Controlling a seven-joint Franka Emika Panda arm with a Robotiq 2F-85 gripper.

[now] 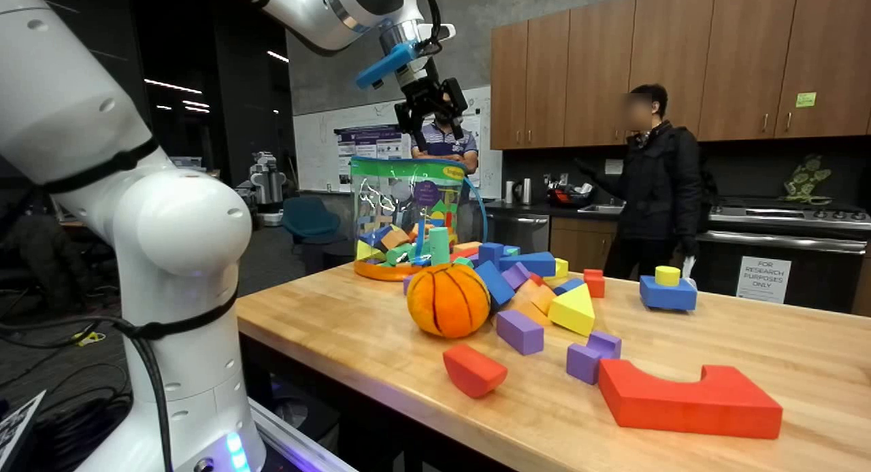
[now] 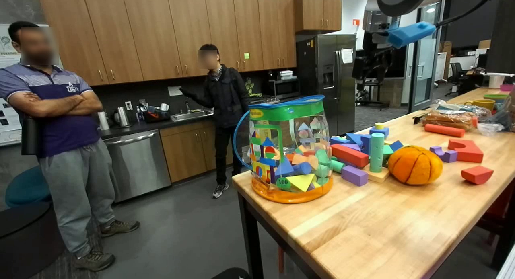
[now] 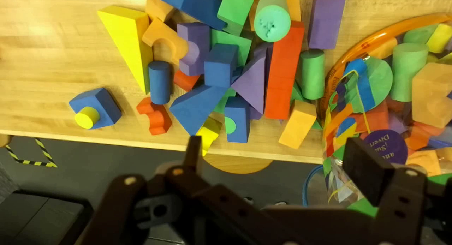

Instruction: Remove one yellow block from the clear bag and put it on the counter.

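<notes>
Evidently you are at the approach: your hand (image 1: pixel 439 142) is raised well above the table (image 2: pixel 362 230), its fingers spread wide with nothing between them, so the pick looks yet to be made. The next move likely calls for centring over the mouth of the clear bag (image 2: pixel 287 113), then going down steeply so the fingers clear the rim and the thin wall doesn't snag. A fair target may be the yellow block (image 2: pixel 301 181) low in the bag, a triangular one among other blocks (image 2: pixel 322 170), seen only through the plastic. The bag stands upright near the table's end, just beside the loose blocks (image 3: pixel 221 65); it is tall and transparent, with a green band round the top and an orange base. How far its mouth gapes, you can't tell from these views.
</notes>
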